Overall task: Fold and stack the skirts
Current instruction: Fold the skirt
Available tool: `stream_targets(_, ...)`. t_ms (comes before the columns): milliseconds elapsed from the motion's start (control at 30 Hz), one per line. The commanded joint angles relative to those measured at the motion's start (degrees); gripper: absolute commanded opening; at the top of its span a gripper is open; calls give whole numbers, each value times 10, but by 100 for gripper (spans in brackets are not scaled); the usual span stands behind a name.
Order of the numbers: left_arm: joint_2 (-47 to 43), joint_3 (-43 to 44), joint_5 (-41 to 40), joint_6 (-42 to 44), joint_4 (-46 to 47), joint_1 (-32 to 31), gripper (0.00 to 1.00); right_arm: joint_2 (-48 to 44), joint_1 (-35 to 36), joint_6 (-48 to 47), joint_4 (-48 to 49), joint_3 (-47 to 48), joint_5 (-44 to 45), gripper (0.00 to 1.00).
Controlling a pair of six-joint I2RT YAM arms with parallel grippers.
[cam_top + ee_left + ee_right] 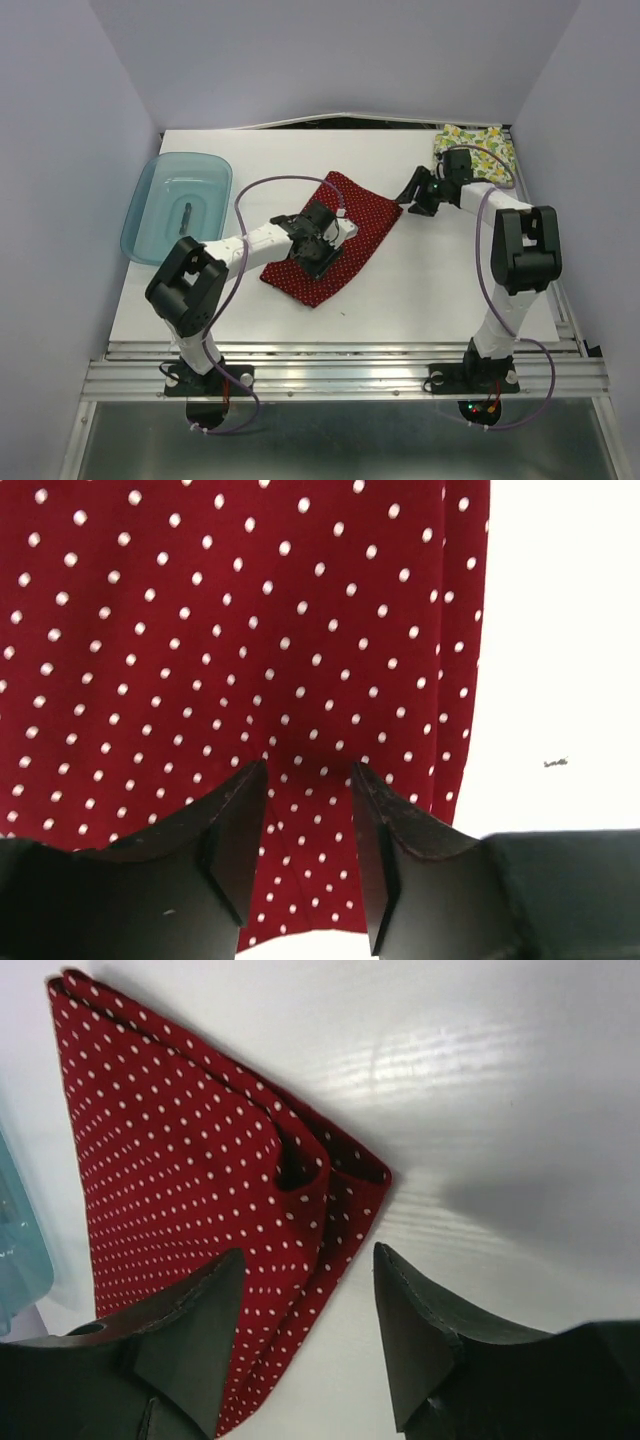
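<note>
Item one: dark red skirt with white dots point(350, 225), folded into an oblong and lying at an angle near the middle of the white table point(420, 290); several layers show at its right-hand corner in the right wrist view. Item two: cream skirt with fruit print point(490, 143), folded flat at the far right corner of the table, well apart from the red one. Left gripper point(308, 770): poised over the middle of the red skirt, claw narrow but parted, dotted cloth visible flat in the gap, nothing pinched. Right gripper point(308, 1255): just beside the folded right corner of the red skirt, claw wide, holding nothing, one finger over the cloth edge and the other over bare table. Item three: clear blue tray point(145, 195) at the far left edge of the table, with a small dark object inside, too small to identify.
</note>
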Motion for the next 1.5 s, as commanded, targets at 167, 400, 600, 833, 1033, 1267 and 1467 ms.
stream_targets(167,62,13,46,-41,56,4,41,91,15,22,20,40,-47,44)
stream_targets(400,124,88,74,-73,59,52,35,198,21,27,50,163,-49,33)
stream_targets(600,90,116,95,-82,57,74,43,166,21,16,21,211,-40,61)
stream_targets(833,-57,37,5,-113,49,41,59,-30,21,113,25,8,-28,61)
stream_targets(1033,-93,-21,-10,-76,25,21,63,-149,81,186,174,-218,-93,55)
stream_targets(1267,-53,-28,17,-47,9,14,53,-100,158,226,307,-262,-152,42)
stream_targets(1467,-34,-13,18,-44,17,13,52,-44,191,294,432,-285,-198,19)
